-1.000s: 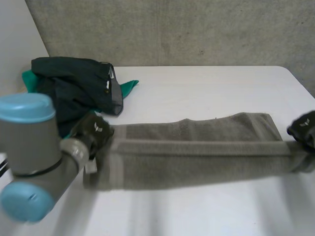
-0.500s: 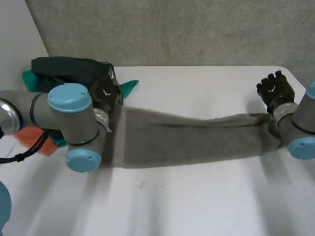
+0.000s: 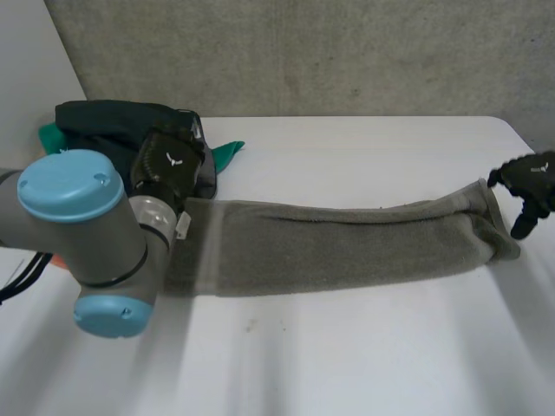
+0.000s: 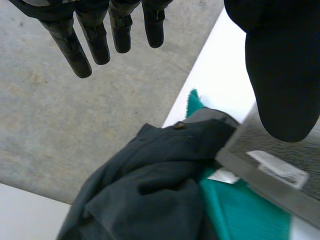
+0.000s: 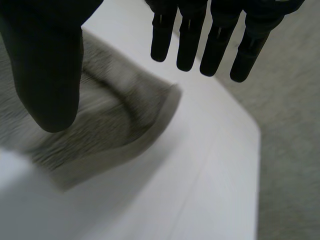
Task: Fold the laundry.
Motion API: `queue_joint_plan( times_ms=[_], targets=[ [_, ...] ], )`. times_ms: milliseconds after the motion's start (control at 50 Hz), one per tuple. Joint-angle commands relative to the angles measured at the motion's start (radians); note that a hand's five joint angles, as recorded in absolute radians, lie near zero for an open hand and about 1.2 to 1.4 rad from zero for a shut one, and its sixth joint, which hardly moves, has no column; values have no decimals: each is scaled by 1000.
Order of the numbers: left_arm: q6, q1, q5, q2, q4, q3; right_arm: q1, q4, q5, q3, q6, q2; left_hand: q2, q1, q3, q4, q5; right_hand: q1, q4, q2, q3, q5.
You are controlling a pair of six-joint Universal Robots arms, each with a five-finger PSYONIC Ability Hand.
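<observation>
The long grey towel lies folded flat across the desk. The left hand hovers at its left end, over a dark pile and green cloth. Its fingers are straight and apart, holding nothing. The right hand is just beside the right end, fingers straight and empty.

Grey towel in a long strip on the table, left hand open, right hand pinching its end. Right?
No. The right hand is open too: the right wrist view shows its fingers straight above the end of the towel, pinching nothing. The rest holds.
</observation>
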Motion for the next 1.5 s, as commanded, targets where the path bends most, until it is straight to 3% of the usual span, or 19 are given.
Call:
queue_joint_plan(
  times_ms=[20,240,280,300,320,480,620,720,780,880,1020,1120,1260,1280,1360,1420,1500],
  targets=[
    [-32,-20,5,7,1,-49,-44,-23,-62,50,-12,61,-30,-15,-37,-28,-50,119,115,122,118,112],
    [-33,-17,5,-10,2,-57,-53,-193,-59,53,-19,173,-30,-15,-37,-28,-50,148,145,151,148,141],
    [-32,-16,5,-10,1,-57,-58,-193,-58,51,-30,185,-30,-15,-37,-28,-50,419,416,423,419,412],
    [-32,-16,5,-10,1,-58,-62,-194,-58,48,-35,185,-30,-15,-37,-28,-50,753,749,756,752,745],
    [-33,-16,5,-10,1,-58,-69,-196,-55,47,-36,182,-30,-15,-37,-28,-50,935,932,938,935,928],
    [-32,-14,5,8,1,-70,-181,-207,-33,44,-62,106,-30,-15,-37,-28,-50,937,933,940,936,930],
    [-32,-7,6,44,-1,-93,-259,-208,-15,8,-265,70,-30,-15,-37,-28,-50,937,933,940,936,930],
    [-32,-3,5,59,-1,-119,-262,-217,48,-9,-409,64,-30,-15,-37,-28,-50,937,933,940,936,930],
    [-32,0,5,67,-1,-130,-186,-256,51,-9,-417,44,-30,-15,-37,-28,-50,937,933,940,936,930],
    [-32,1,5,102,-1,-146,44,-358,2,17,-385,-29,-30,-15,-37,-28,-50,937,933,940,936,930],
    [-33,3,2,166,-1,-169,394,-480,-142,71,-384,-57,-30,-15,-37,-28,-50,937,933,940,936,930],
    [-33,0,2,185,-1,-193,638,-494,-196,76,-407,53,-30,-15,-37,-28,-50,937,933,940,936,930],
    [-33,-10,3,180,-1,-216,806,-480,-164,74,-489,213,-30,-15,-37,-28,-50,937,933,940,936,930],
    [-33,-10,3,180,-1,-216,812,-478,-127,74,-495,220,-30,-15,-37,-28,-50,778,775,781,778,771],
    [-33,-11,5,173,1,-204,812,-490,-5,83,-429,185,-30,-15,-37,-28,-50,-285,-288,-282,-285,-292],
    [-32,-25,3,173,2,-176,786,-489,45,93,-330,124,-30,-15,-37,-28,-50,-285,-288,-282,-285,-292],
    [-33,-57,3,168,4,-118,672,-480,73,148,-28,-31,-30,-15,-37,-28,-50,-285,-288,-282,-285,-292]
  ],
)
